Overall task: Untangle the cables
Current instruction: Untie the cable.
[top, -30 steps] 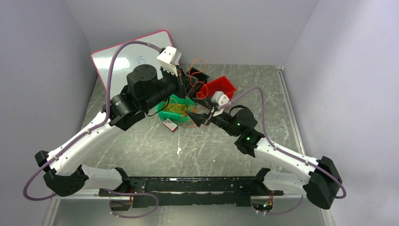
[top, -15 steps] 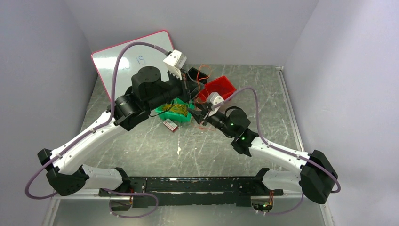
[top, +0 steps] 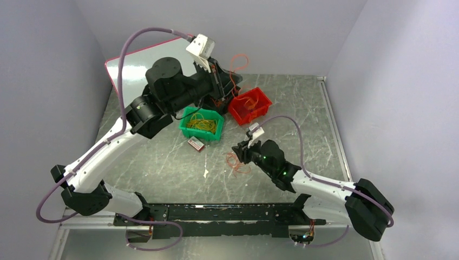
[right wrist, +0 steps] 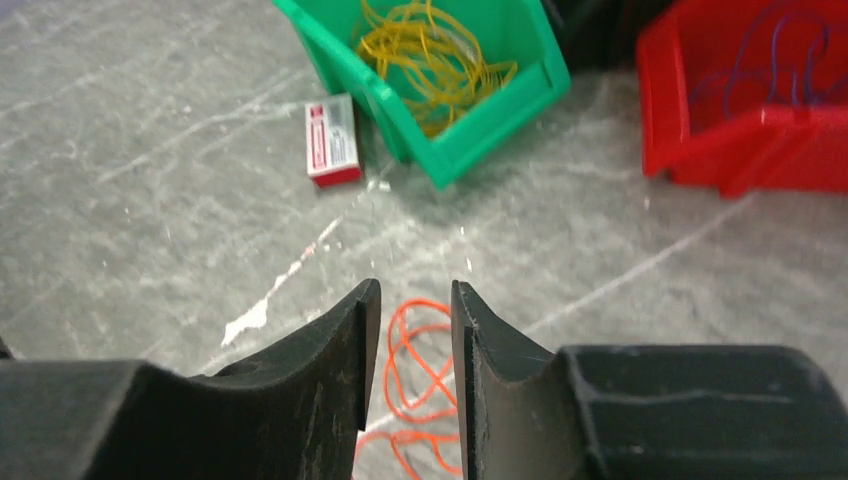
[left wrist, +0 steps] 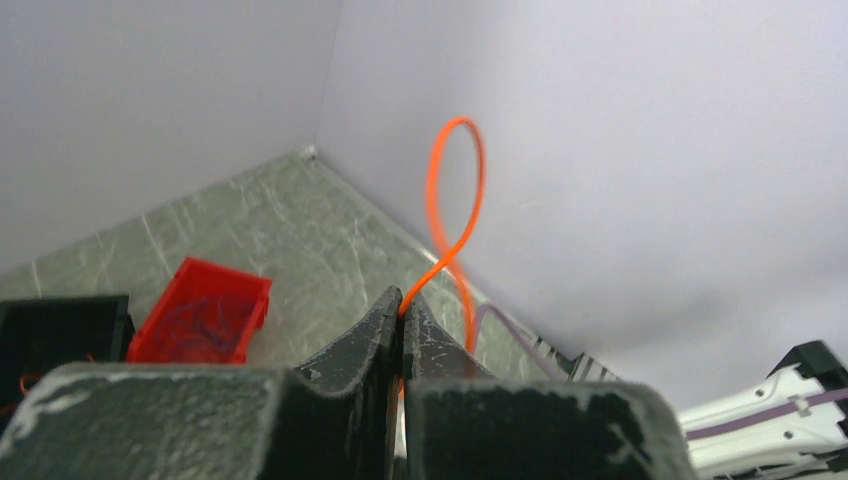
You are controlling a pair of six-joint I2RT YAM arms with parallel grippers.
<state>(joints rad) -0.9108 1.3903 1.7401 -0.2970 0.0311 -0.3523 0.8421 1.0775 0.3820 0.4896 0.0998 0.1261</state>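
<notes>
- My left arm rears up over the far left of the table with its elbow bent high. My left gripper [left wrist: 402, 300] hangs in the air above the far edge and looks toward a far corner.
- That gripper is pinched tight on an orange loop [left wrist: 460, 120], which stands up from my fingertips, crosses itself once and shows against the wall.
- My right arm lies low and stretches toward the middle of the table. My right gripper [right wrist: 415, 290] is tipped down well above the tabletop.
- Its jaws stand a narrow slit apart, and I see nothing between the tips.
- An orange tangle [right wrist: 418, 304] lies flat on the table right under that slit, near the middle. I cannot tell whether any strand touches my fingers.
- More cables sit toward the far edge: a yellow bunch [top: 204, 124] in the green bin [top: 199, 135] and thin strands [top: 250, 102] in the red bin [top: 236, 116].
- Only the top view shows both arms at once, how high my left wrist sits, and the whiteboard [top: 122, 67] leaning at the far left corner.
- Only the left wrist view shows the closed pinch on the loop. It also shows a black bin [left wrist: 60, 320] just beside the red bin.
- Only the right wrist view shows the slit between my right jaws. It also gives a close look at a small red-and-white box [right wrist: 331, 140] lying just beside the green bin.
</notes>
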